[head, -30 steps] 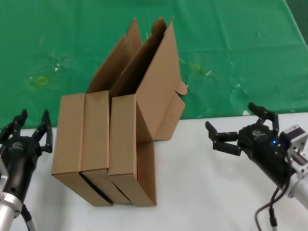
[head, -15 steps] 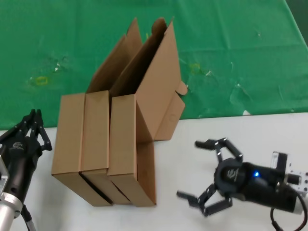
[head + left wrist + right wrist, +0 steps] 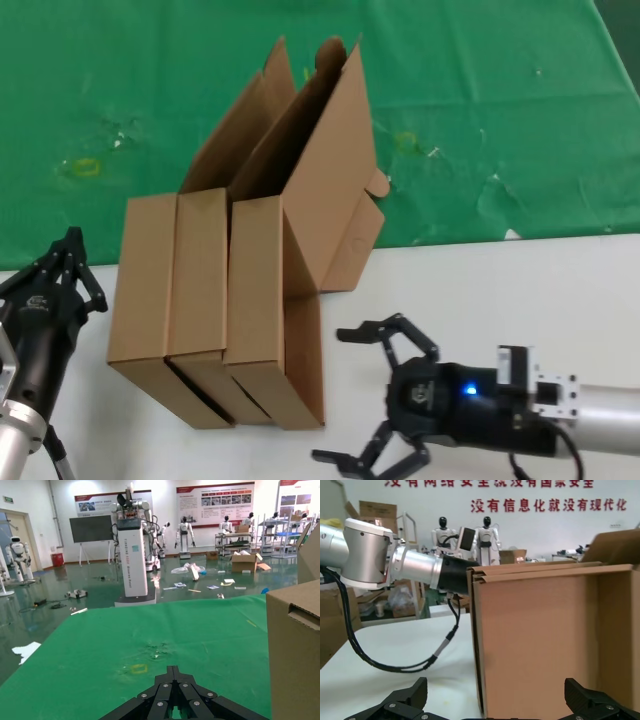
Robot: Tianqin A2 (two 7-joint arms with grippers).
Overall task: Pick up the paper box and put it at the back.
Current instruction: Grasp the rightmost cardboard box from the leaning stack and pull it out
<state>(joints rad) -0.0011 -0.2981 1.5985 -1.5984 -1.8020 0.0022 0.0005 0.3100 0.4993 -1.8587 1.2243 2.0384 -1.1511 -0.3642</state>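
Covering the far half of the head view, the green cloth (image 3: 480, 110) is seen at the back, with yellowish stains and small white specks on it. The white counter (image 3: 500, 300) is seen in front of the cloth.

Three brown cardboard boxes are stood side by side in the middle, touching each other. Their low ends are on the white counter, and their big open lids are raised over the green cloth. The paper box (image 3: 285, 300) is the one nearest the robot's right. The middle box (image 3: 198, 275) is pressed against it, and the left box (image 3: 143, 275) is on the far side of that one. A small tuck flap (image 3: 377, 183) is seen sticking out from the paper box's lid.

The right hand (image 3: 375, 395) is held low over the white counter, just beside the paper box and not touching it. Its fingers (image 3: 398, 330) are spread wide toward the box's side. In the right wrist view, the paper box (image 3: 545, 640) is seen straight ahead.

The left hand (image 3: 68, 262) is held just beside the left box, and its fingers are pressed together.
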